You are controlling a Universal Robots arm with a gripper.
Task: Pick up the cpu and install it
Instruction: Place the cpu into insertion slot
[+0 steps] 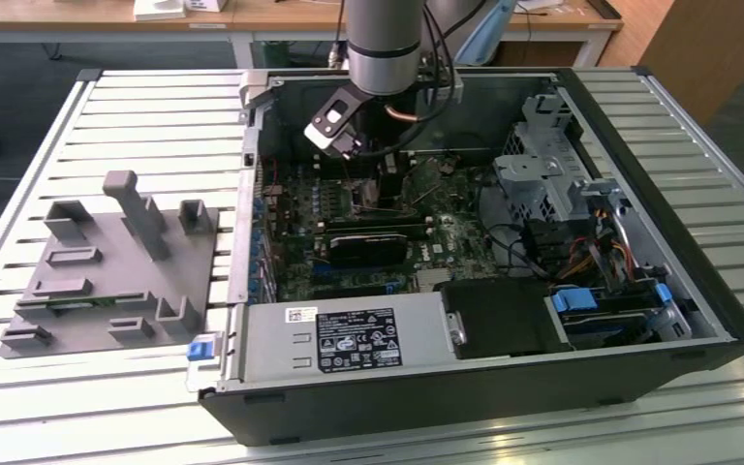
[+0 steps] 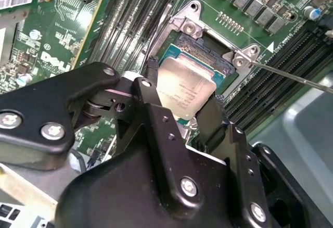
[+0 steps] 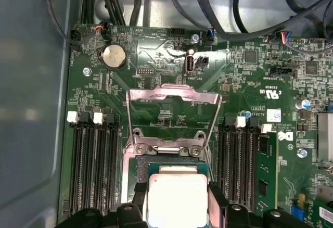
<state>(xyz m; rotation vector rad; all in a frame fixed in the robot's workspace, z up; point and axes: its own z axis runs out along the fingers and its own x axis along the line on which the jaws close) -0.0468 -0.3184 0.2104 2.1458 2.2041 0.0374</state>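
Note:
The cpu, a flat square chip with a silver top, sits between my gripper's two black fingers, which press on its opposite edges. It hangs just above the open socket on the green motherboard, partly overlapping the socket frame. In the first wrist view the cpu is held by the gripper just in front of the raised metal load plate. In the exterior view the gripper reaches down inside the open computer case.
The thin socket lever sticks out beside the socket. Memory slots flank it on both sides. A black module, cables and a drive cage crowd the case. A grey fixture plate with blocks lies at the exterior view's left.

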